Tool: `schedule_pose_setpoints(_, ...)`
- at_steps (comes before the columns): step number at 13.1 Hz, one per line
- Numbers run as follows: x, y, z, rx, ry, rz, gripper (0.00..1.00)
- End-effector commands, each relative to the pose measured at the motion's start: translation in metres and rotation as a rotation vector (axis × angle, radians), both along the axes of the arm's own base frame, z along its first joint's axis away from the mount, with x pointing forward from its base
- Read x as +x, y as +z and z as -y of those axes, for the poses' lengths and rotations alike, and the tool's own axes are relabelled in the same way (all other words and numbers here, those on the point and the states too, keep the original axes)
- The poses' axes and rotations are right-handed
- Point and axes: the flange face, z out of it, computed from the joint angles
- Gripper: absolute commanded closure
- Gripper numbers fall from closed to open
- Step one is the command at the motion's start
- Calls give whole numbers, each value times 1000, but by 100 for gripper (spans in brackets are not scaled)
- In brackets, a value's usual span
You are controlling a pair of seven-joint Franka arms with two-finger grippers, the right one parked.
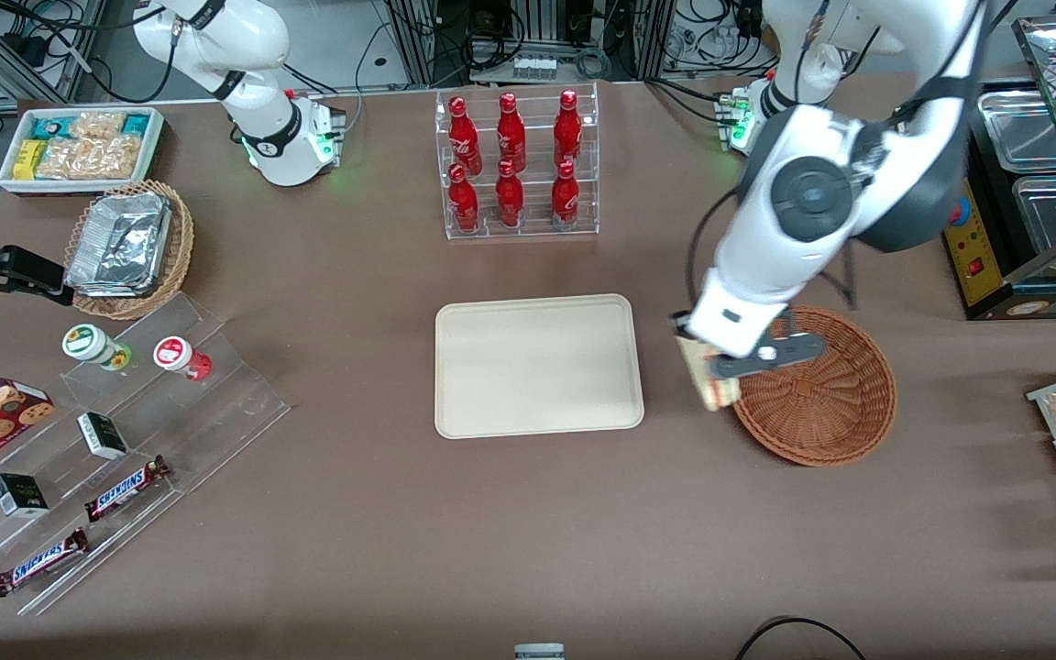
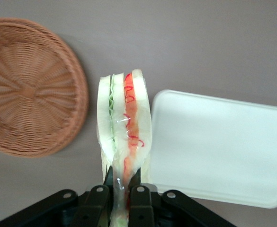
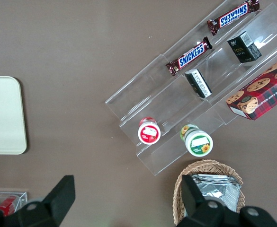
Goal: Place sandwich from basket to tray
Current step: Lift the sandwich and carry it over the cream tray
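You've got the brown bench (image 1: pixel 528 513) spread out under everything. On it sits the cream tray (image 1: pixel 537 367), flat and bare, nearer the front camera than the clear rack of red bottles (image 1: pixel 516 165). Beside the tray, toward the working arm's end, sits your round reddish-brown basket (image 1: pixel 826 403), with nothing lying in its woven bowl; the wrist view shows the basket (image 2: pixel 29 90) and the tray (image 2: pixel 218 146) with a strip of bench between them.

Your tool (image 1: pixel 730 367) hangs over that strip, right at the basket's rim on the tray side, and it's clamped on the sandwich (image 1: pixel 709 380). From the wrist camera you see the black fingers (image 2: pixel 140 198) pinched on one end of the wedge, and the sandwich (image 2: pixel 124 127) sticks out from them, cut edge to the lens: pale bread, a green layer, a red-orange layer, clear wrap glinting over it. The sandwich is off the bench, carried between basket and tray, close to the tray's rounded corner.
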Motion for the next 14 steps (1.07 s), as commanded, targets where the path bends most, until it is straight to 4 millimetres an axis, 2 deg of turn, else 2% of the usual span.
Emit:
schedule_pose_setpoints(1,9,-19,63,-30,-64,-15,100)
schedule_pose_setpoints(4,-1,-51,109,-30,-95,-28,100)
schedule_pose_setpoints(7,-23,-90,161,-44,-120,-3,100)
schedule_pose_setpoints(8,-29,-104,173,-43,-120,-1,100)
schedule_pose_setpoints(10,-34,-124,187,-55,-128,12,100)
schedule_pose_setpoints(12,-40,-136,200,-67,-127,28,100)
schedule_pose_setpoints(13,-41,-141,202,-73,-127,33,100)
schedule_pose_setpoints(14,-40,-153,203,-73,-127,31,100)
